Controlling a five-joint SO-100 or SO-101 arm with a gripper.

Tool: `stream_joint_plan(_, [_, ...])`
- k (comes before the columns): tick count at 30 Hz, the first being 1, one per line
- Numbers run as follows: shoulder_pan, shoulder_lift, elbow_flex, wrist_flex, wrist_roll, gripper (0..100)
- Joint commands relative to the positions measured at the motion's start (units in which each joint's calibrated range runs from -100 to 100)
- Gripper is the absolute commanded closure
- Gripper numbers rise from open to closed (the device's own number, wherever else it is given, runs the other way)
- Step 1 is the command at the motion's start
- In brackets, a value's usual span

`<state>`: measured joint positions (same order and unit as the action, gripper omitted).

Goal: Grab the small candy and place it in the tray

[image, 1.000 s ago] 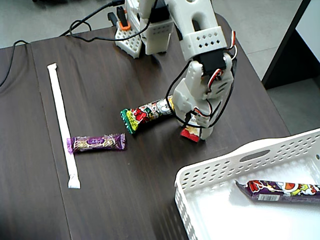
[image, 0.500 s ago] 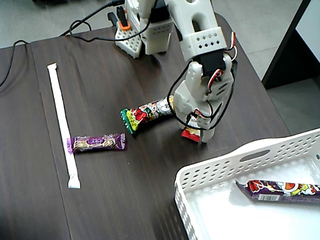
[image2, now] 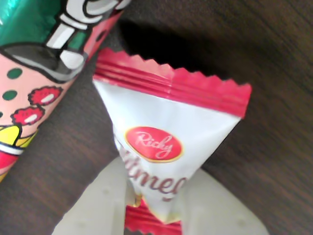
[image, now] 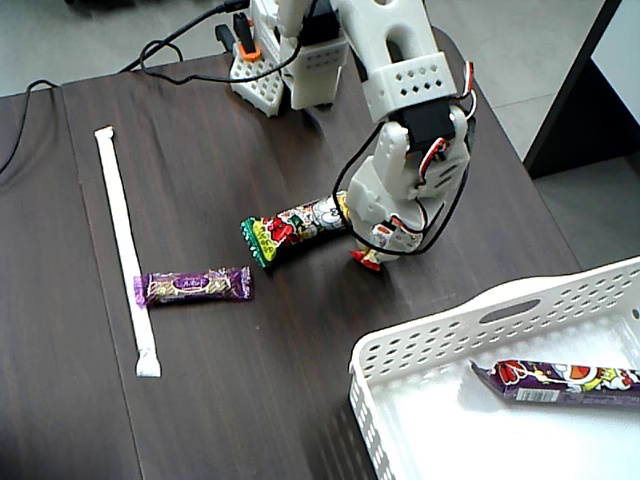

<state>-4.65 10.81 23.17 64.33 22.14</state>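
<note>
The end effector (image2: 154,215) pinches the small candy (image2: 164,147) at one end; transfer to the tray (image: 440,335), near right, remains.

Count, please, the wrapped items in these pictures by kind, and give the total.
Small red-and-white candy, pinched in the gripper: 1
Long cartoon-printed sticks: 2, one on the table, one in the white tray
Purple wrapped bar: 1
White paper-wrapped straw: 1
Total: 5
</note>
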Motion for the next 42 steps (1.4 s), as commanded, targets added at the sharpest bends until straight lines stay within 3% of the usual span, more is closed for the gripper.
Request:
stream_joint_plan(1, [0.19,-1.64,-3.81,-0.38,0.06,99])
stream_joint_plan(7, [-0.25,-1.64,-15.68,6.56,0.0,99])
stream_joint_plan(17, [-0.1,-1.22,-35.4,12.12,-5.56,99])
stream_joint_plan(29, [-0.54,7.65,-25.08,15.72,-3.35,98])
stream_joint_plan(35, [-3.12,8.41,-24.63,15.72,-6.45,85])
stream_joint_plan(42, [-3.63,8.99,-23.81,17.94,-5.98,79])
